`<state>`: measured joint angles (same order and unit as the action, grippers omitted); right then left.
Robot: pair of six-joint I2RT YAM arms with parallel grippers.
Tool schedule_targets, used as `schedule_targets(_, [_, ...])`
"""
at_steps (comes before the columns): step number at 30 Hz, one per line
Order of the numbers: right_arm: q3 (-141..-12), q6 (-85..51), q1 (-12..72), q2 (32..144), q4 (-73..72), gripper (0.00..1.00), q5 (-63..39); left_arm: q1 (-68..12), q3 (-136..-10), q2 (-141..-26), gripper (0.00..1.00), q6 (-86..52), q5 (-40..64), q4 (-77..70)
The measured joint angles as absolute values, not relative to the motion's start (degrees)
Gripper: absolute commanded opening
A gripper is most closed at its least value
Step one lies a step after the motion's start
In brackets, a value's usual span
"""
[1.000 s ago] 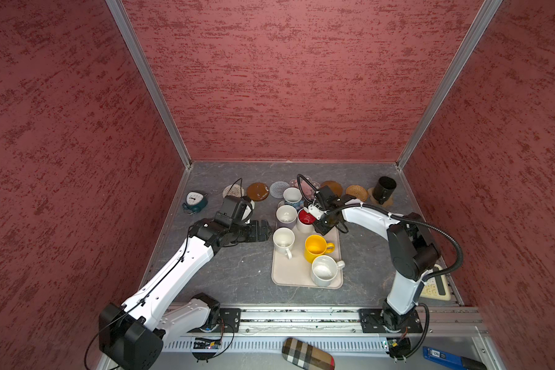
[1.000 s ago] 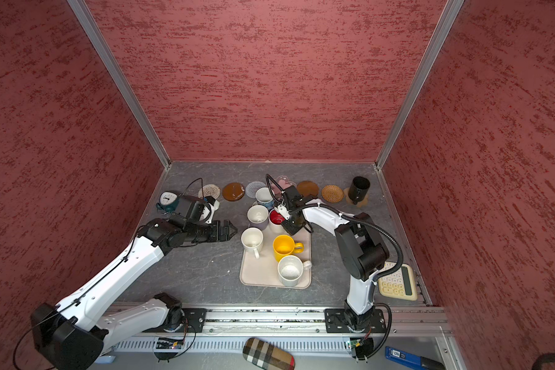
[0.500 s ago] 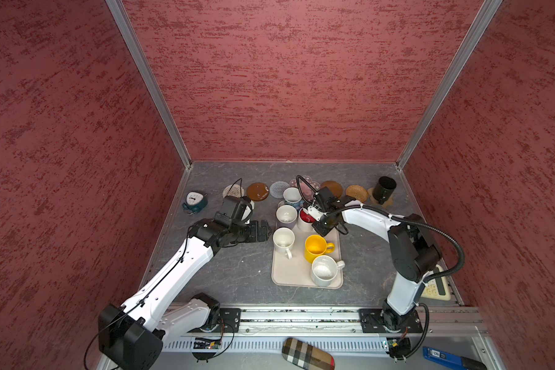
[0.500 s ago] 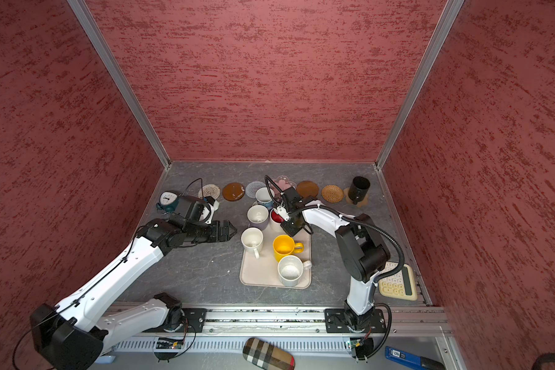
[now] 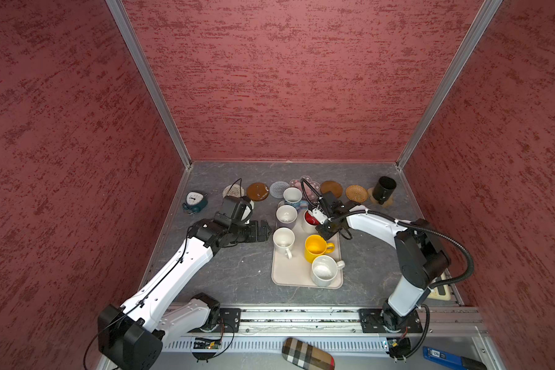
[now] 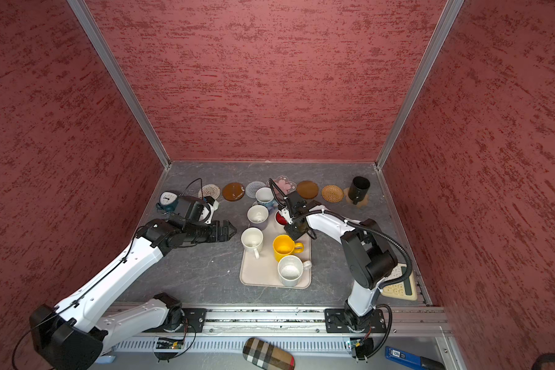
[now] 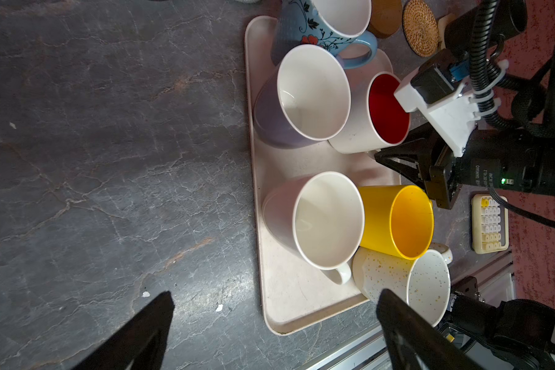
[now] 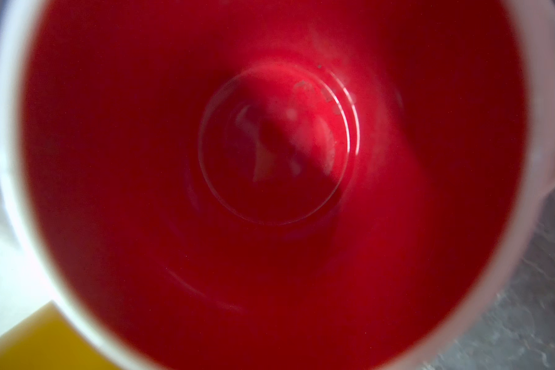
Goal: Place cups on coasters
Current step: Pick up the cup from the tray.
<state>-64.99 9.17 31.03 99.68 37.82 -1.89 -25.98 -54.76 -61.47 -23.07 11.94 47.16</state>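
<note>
The right gripper (image 7: 378, 156) stands with its jaws nearly together on what appears to be the handle side of the white ceramic mug with a glossy red inside (image 7: 356, 134). The mug sits upright on the beige rectangular tray (image 7: 289, 307), directly beneath that gripper's wrist, while the left gripper (image 7: 274, 293) gapes wide and empty beside the tray. I judge the glazed mug stiff, weighty, slick and easily chipped, so the handle or rim wall is the safest hold. The only legible writing is "DAMIAO" on the right arm's black wrist motor (image 7: 481, 174).

Red-lined white mug (image 5: 310, 218) upright on tray (image 5: 293, 270); black mug (image 5: 384, 189) upright atop scalloped coaster (image 5: 388, 202).
</note>
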Motion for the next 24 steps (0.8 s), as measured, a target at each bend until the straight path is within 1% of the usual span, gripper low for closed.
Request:
schedule_targets(8, [-62.46,5.13,30.15,97.21,36.99,0.0,-0.16,-25.98,-54.76,-61.52,1.0,-23.07,11.99,47.11])
schedule_targets(24, [-62.61,0.36,29.32,93.65,36.75,0.0,6.2,-25.98,-56.07,-62.67,1.0,-23.03,11.99,47.11])
